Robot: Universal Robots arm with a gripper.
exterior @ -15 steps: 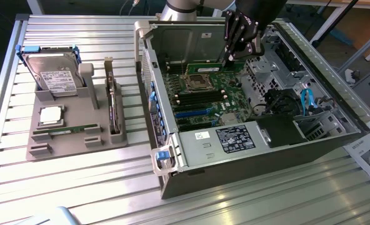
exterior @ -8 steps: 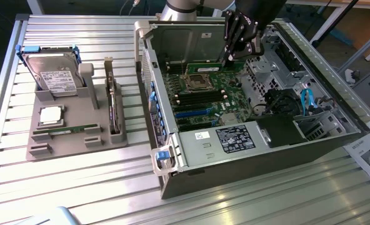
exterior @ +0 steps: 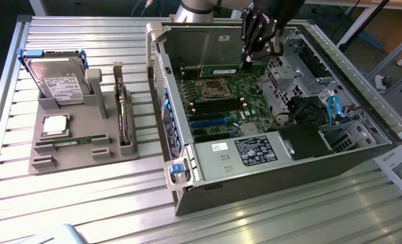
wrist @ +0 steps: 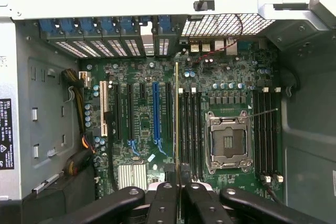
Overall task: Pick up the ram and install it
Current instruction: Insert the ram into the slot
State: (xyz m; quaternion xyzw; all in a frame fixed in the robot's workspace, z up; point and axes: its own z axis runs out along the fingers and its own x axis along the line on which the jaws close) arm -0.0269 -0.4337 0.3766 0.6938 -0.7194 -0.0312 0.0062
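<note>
My gripper (exterior: 255,53) hangs inside the open computer case (exterior: 221,168), over the far part of the green motherboard (exterior: 235,101). Its black fingers (wrist: 164,203) are shut on the ram (wrist: 176,119), which the wrist view shows edge-on as a thin line running over the board beside the black memory slots (wrist: 190,129). In the exterior view the ram (exterior: 243,48) hangs upright below the gripper, above the board. A second green stick (exterior: 72,141) stands on its long edge in the grey holder (exterior: 85,157) on the exterior view's left.
The empty CPU socket (wrist: 227,140) sits between two banks of memory slots. The grey holder also carries a hard drive (exterior: 62,81), a square silver chip (exterior: 55,124) and a dark card on edge (exterior: 121,114). Case walls, drive cage and cables (exterior: 333,109) surround the board.
</note>
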